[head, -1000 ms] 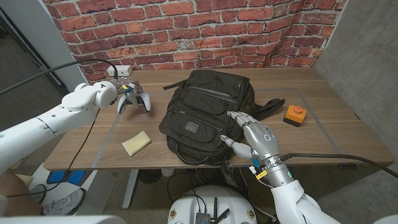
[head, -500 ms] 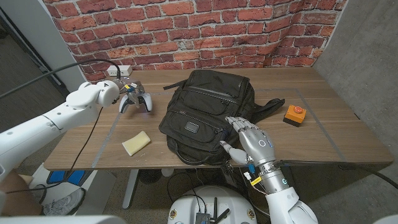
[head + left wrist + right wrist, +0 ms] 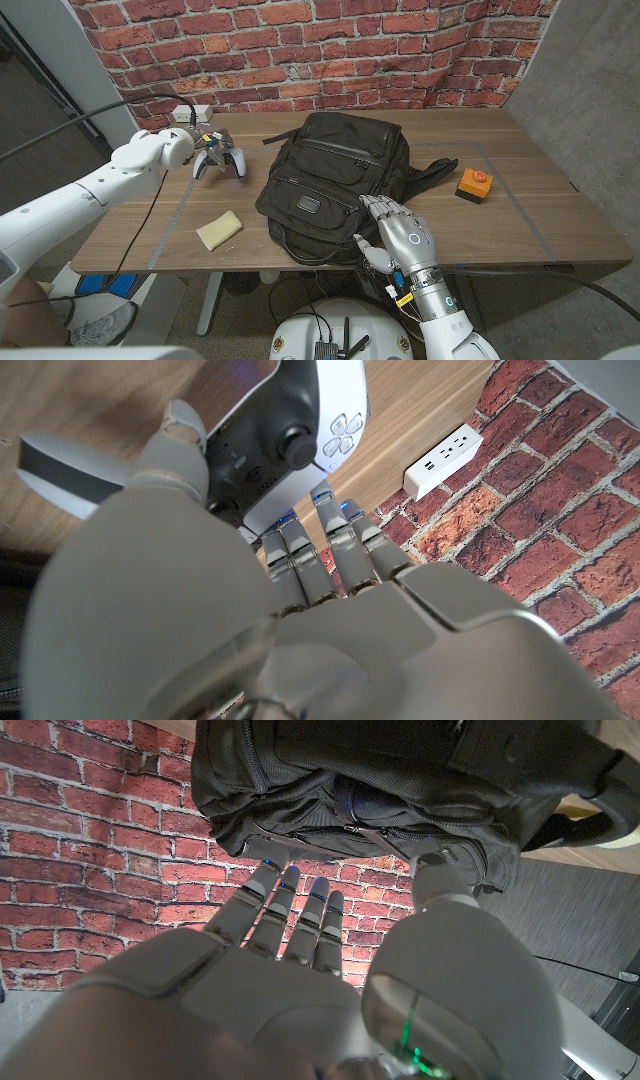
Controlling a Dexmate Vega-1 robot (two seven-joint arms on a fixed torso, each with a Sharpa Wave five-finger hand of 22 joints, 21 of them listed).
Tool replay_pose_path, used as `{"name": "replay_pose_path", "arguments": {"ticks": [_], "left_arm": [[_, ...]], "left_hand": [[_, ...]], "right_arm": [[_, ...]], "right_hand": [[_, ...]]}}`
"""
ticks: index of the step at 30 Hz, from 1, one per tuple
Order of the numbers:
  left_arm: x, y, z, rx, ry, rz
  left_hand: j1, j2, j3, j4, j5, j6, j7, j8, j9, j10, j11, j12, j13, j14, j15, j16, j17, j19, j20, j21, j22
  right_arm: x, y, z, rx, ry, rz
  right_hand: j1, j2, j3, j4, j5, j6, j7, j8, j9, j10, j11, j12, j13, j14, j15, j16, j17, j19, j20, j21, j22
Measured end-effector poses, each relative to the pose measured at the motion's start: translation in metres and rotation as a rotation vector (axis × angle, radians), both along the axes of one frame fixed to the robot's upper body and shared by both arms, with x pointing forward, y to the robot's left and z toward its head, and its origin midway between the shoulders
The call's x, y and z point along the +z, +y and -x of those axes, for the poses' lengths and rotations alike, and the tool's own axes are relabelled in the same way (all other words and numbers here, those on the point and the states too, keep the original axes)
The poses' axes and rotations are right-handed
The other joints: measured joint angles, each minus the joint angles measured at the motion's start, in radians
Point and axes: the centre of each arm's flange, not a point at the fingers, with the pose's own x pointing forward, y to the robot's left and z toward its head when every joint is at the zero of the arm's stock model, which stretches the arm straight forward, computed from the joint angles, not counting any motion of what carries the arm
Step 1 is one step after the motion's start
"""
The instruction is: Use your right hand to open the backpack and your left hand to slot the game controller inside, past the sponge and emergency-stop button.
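While the left hand (image 3: 190,148) closes its fingers (image 3: 300,550) on the white-and-black game controller (image 3: 220,160), the black fabric backpack (image 3: 325,180) lies zipped just beyond the right hand (image 3: 400,235), fingers spread and empty, long axis running away from them; no readable writing

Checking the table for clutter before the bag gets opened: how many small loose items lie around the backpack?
3: the controller left of the backpack at the left robot hand, the sponge nearer the front edge, the stop button on the right. Others may hide behind the backpack.
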Motion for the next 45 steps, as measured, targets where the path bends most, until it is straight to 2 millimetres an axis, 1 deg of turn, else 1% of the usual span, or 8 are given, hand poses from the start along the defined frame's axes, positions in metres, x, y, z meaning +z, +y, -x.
{"name": "replay_pose_path", "arguments": {"ticks": [8, 15, 17, 20, 34, 37, 43, 45], "left_arm": [[-0.001, -0.003, -0.003, -0.002, -0.004, -0.005], [-0.004, -0.004, -0.005, -0.002, -0.003, -0.007], [-0.005, -0.005, -0.005, -0.002, -0.003, -0.007], [-0.006, -0.004, -0.006, 0.0, -0.001, -0.008], [-0.014, -0.003, -0.011, 0.0, 0.017, -0.022], [-0.014, -0.004, -0.011, -0.003, 0.018, -0.026], [-0.015, -0.006, -0.015, -0.011, 0.021, -0.03], [-0.015, -0.006, -0.015, -0.014, 0.02, -0.033]], "left_hand": [[0.0, 0.0, 0.0, 0.0, -0.001, 0.0, 0.0, -0.004, 0.0, 0.0, 0.0, -0.001, 0.0, 0.0, 0.0, 0.0, 0.004, 0.0, 0.0, 0.0, 0.0], [0.0, 0.0, 0.0, 0.0, -0.001, 0.002, 0.001, -0.007, -0.001, -0.001, -0.001, -0.002, 0.0, 0.0, 0.0, 0.0, 0.004, 0.0, 0.0, 0.0, 0.0], [0.0, 0.0, 0.0, 0.0, -0.003, 0.002, 0.001, -0.008, 0.0, -0.001, -0.001, -0.002, 0.0, 0.0, 0.0, 0.0, 0.004, 0.0, 0.0, 0.0, 0.0], [0.0, 0.0, 0.0, 0.0, -0.001, 0.002, 0.001, -0.008, 0.0, -0.001, -0.001, -0.002, 0.0, 0.0, 0.0, 0.0, 0.004, 0.0, 0.0, 0.0, 0.0], [0.0, 0.0, 0.0, 0.0, 0.001, 0.006, 0.002, -0.017, 0.0, -0.002, -0.002, 0.0, 0.0, 0.002, 0.002, -0.002, 0.004, 0.0, 0.0, 0.0, 0.0], [0.0, 0.0, 0.0, 0.0, 0.001, 0.006, 0.001, -0.016, 0.0, -0.002, -0.002, 0.0, 0.0, 0.004, 0.004, -0.002, 0.004, 0.0, 0.0, 0.0, 0.0], [0.0, 0.0, 0.0, 0.0, 0.001, 0.006, 0.001, -0.016, 0.0, -0.002, -0.002, 0.0, 0.0, 0.005, 0.005, -0.003, 0.003, 0.0, 0.0, 0.0, 0.0], [0.0, 0.0, 0.0, 0.0, 0.0, 0.006, 0.001, -0.016, 0.0, -0.002, -0.002, 0.0, 0.0, 0.005, 0.005, -0.004, 0.004, 0.0, 0.0, 0.0, 0.0]], "right_arm": [[-0.004, 0.003, 0.0, -0.013, 0.007, 0.022], [-0.006, 0.005, -0.002, -0.009, 0.018, 0.028], [-0.006, 0.006, -0.003, -0.006, 0.022, 0.028], [-0.007, 0.007, -0.004, 0.001, 0.031, 0.029], [-0.009, 0.011, -0.004, 0.018, 0.071, 0.023], [-0.009, 0.011, -0.003, 0.02, 0.076, 0.021], [-0.01, 0.01, -0.004, 0.018, 0.091, 0.02], [-0.009, 0.01, -0.005, 0.017, 0.091, 0.02]], "right_hand": [[0.014, -0.014, -0.004, 0.004, -0.004, -0.021, 0.001, -0.006, 0.0, -0.01, 0.002, -0.008, 0.0, 0.0, 0.0, 0.0, 0.0, 0.0, 0.0, -0.004, 0.0], [0.021, -0.008, -0.009, 0.009, -0.004, -0.032, 0.0, -0.007, 0.0, -0.013, 0.006, -0.008, 0.005, -0.006, -0.001, 0.0, 0.003, 0.0, 0.0, -0.004, 0.0], [0.028, -0.014, -0.013, 0.013, -0.004, -0.032, 0.0, -0.007, 0.0, -0.013, 0.006, -0.011, 0.005, -0.008, 0.0, 0.0, 0.005, 0.0, 0.0, -0.004, 0.0], [0.028, -0.014, -0.013, 0.013, -0.004, -0.041, 0.002, -0.015, 0.0, -0.018, 0.011, -0.015, 0.005, -0.008, 0.0, 0.0, 0.005, 0.0, 0.0, -0.008, 0.0], [0.028, -0.014, -0.024, 0.024, -0.004, -0.048, 0.006, -0.015, 0.0, -0.028, 0.009, -0.015, 0.005, -0.007, 0.0, 0.0, 0.005, 0.0, 0.0, -0.008, 0.0], [0.028, -0.015, -0.025, 0.025, -0.004, -0.058, 0.007, -0.022, 0.0, -0.031, 0.013, -0.015, 0.005, -0.018, 0.0, 0.0, 0.005, 0.0, 0.0, -0.008, 0.0], [0.022, -0.02, -0.028, 0.028, -0.004, -0.07, 0.009, -0.022, 0.0, -0.038, 0.005, -0.022, 0.005, -0.018, 0.0, -0.005, 0.009, -0.002, 0.002, -0.008, 0.0], [0.022, -0.02, -0.032, 0.032, -0.004, -0.073, 0.006, -0.029, 0.0, -0.047, 0.006, -0.022, 0.005, -0.018, 0.0, -0.005, 0.009, -0.006, 0.006, -0.008, 0.0]]}}
